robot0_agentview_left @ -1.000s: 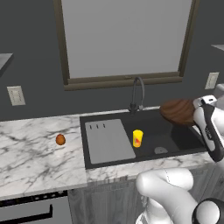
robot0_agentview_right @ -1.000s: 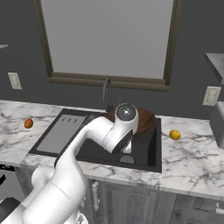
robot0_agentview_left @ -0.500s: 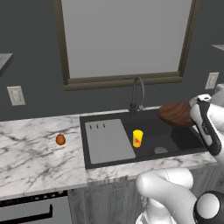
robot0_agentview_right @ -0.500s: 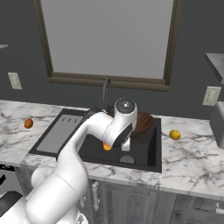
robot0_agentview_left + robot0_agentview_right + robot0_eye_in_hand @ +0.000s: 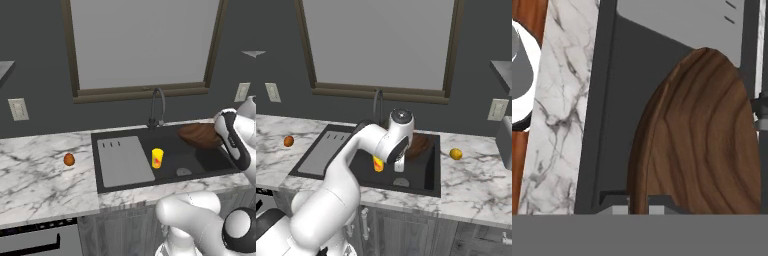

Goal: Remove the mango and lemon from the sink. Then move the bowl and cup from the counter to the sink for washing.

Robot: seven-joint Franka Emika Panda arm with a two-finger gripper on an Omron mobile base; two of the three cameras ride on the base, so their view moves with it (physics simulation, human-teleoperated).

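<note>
One bowl pinched by its rim in the closed end effector, above the sink.

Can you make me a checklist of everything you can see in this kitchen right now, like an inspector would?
Surface: white marble counter around a black sink.
Job's things: mango on the counter left of the sink; lemon on the counter right of it; cup upright in the sink; bowl tilted above the sink's right part.
Clutter: nothing seen.
Grippers: gripper shut on the bowl's rim.
Cables: nothing seen.
Surroundings: faucet, window, wall sockets.
</note>
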